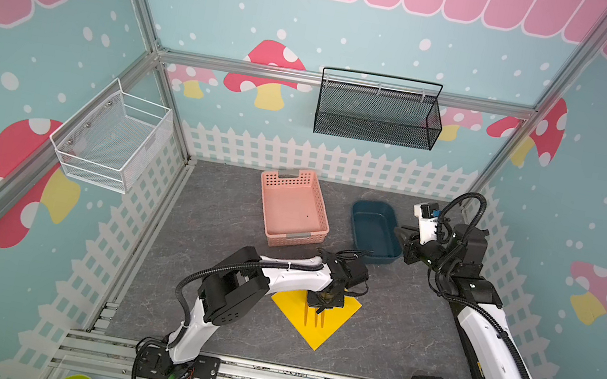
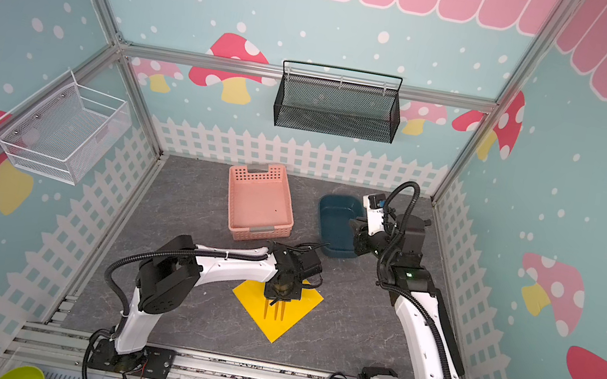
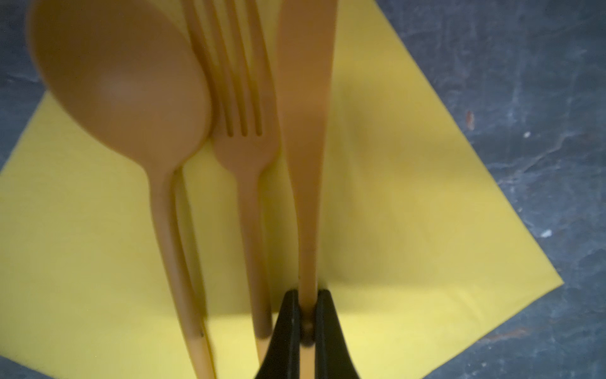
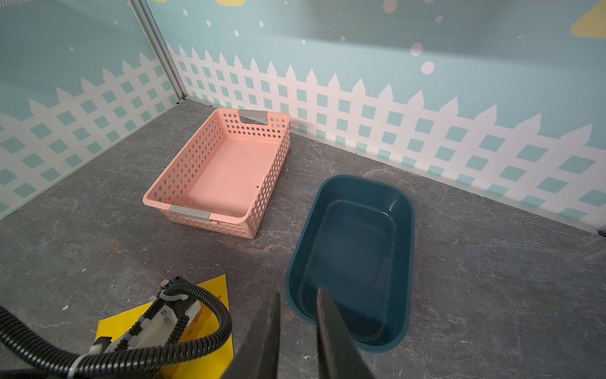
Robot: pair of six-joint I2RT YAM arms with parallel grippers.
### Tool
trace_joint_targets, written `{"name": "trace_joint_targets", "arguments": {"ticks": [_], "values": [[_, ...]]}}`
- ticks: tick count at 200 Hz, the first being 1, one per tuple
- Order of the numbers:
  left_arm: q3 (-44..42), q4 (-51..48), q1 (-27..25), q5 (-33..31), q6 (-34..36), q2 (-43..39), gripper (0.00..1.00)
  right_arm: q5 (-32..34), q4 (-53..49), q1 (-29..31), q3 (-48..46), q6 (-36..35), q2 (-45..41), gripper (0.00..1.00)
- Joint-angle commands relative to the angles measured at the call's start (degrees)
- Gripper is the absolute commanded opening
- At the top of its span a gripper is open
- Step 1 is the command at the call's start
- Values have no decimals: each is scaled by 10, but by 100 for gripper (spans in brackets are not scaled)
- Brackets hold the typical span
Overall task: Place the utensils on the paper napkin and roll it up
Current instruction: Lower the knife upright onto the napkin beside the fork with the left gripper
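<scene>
The yellow paper napkin (image 1: 340,318) (image 3: 410,213) lies as a diamond on the grey table, front of centre in both top views. Three orange-tan utensils lie side by side on it: spoon (image 3: 121,82), fork (image 3: 244,144) and knife (image 3: 306,131). From above, only their handles (image 1: 314,319) (image 2: 274,311) show; the left wrist covers the heads. My left gripper (image 3: 307,315) (image 1: 321,309) is shut on the knife's handle, near the blade. My right gripper (image 4: 299,295) (image 1: 403,233) hangs open and empty over the near rim of the blue tub, well away from the napkin.
A pink perforated basket (image 1: 295,239) (image 4: 183,170) stands empty behind the napkin. To its right sits a dark blue tub (image 1: 356,216) (image 4: 406,262), also empty. A black mesh rack (image 1: 375,131) and a white wire basket (image 1: 108,164) hang on the walls.
</scene>
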Motion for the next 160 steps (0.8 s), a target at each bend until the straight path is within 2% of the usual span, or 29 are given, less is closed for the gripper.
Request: {"name": "trace_joint_targets", "arguments": {"ticks": [1, 82, 160], "values": [[15, -7, -4, -5, -19, 8, 5, -11, -3, -4, 7, -6, -7, 22], [20, -7, -3, -9, -19, 4, 3, -12, -4, -4, 6, -7, -9, 22], [19, -12, -3, -10, -23, 5, 12, -16, -4, -4, 5, -8, -11, 22]]}}
